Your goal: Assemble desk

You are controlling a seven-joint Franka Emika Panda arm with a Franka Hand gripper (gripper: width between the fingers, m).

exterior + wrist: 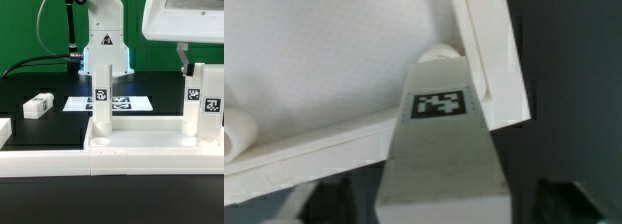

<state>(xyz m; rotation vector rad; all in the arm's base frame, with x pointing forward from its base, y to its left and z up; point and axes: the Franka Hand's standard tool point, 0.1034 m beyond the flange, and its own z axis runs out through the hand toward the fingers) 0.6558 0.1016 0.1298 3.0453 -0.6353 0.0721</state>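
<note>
Dark fingers (327,198) of the gripper (439,205) stand on both sides of a white tagged leg (441,120), very close to its faces, but I cannot tell if they press it or are only near it. This leg stands upright in the corner of the desk top (145,140) at the exterior view's right. A second leg (101,98) stands upright at the opposite corner. The desk top lies along the edge of the black tabletop (60,125) nearest to the exterior view. A loose leg (38,105) lies flat, well apart, toward the exterior view's left, and the marker board (125,103) lies behind. I think the danger is in the closing: if one finger meets the leg before the other, the leg can be pushed and tilt in its seat. A weak hold on smooth plastic can slip when the leg is turned. The desk top rests against white rails on the tabletop, but a turn may still drag it and disturb the second leg
</note>
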